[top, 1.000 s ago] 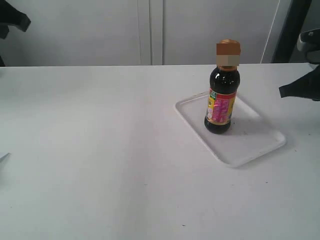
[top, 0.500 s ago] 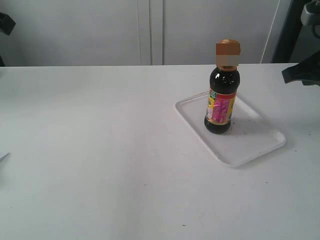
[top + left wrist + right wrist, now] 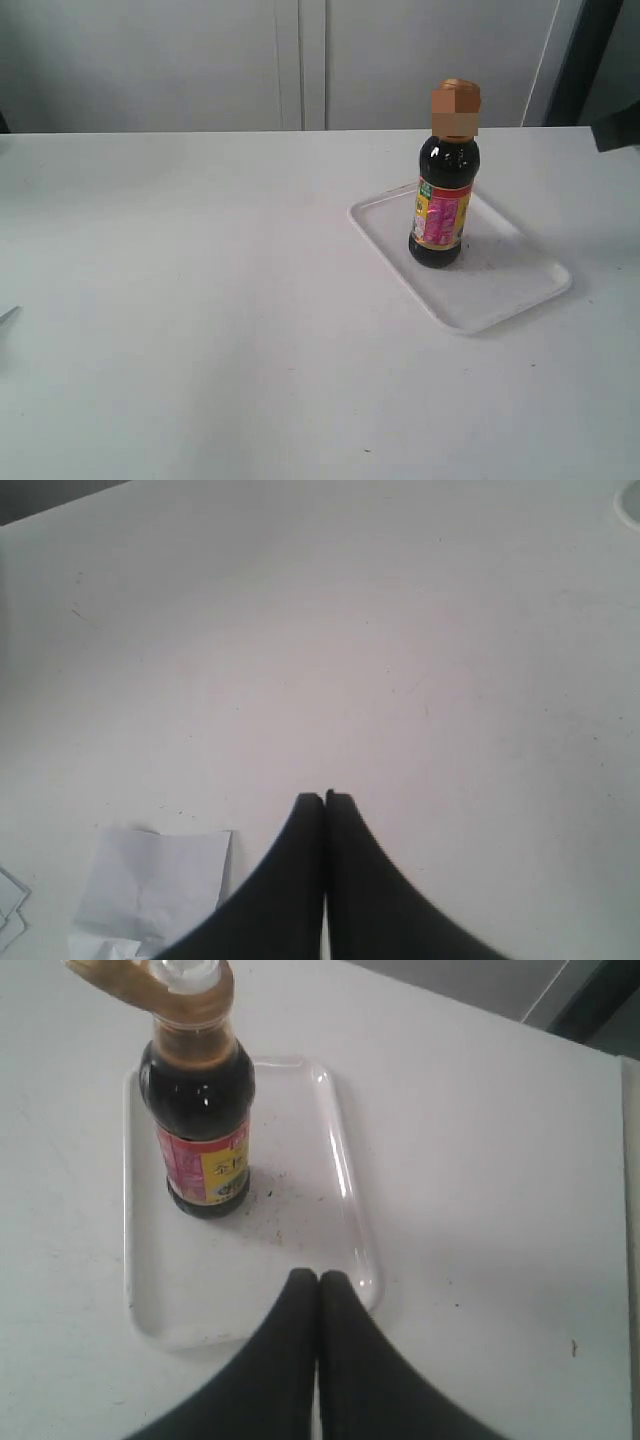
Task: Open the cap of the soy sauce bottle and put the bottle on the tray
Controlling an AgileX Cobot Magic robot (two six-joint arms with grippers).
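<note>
On the tray: bottle (image 3: 200,1130) standing upright, about mid tray (image 3: 340,1175), nothing touching it.
cap (image 3: 120,982): flipped open and hanging off to one side, white spout bare (my right wrist cam shows this best, the outside view is blurred right there).
right gripper (image 3: 318,1276): jaws pressed together, holding nothing. I'm looking down at the tray from off one short end, clear of the bottle.
left gripper (image 3: 324,798): jaws together too, also empty. It's over bare table (image 3: 420,630) with a scrap of paper (image 3: 150,885) beside it, and only a sliver of what may be the tray's rim shows at the frame's corner, so I'd say it's well apart from the action.
done: both halves by my reckoning, cap open and bottle on tray.
left to do: pretty much nothing I can see, maybe just parking my arms.
</note>
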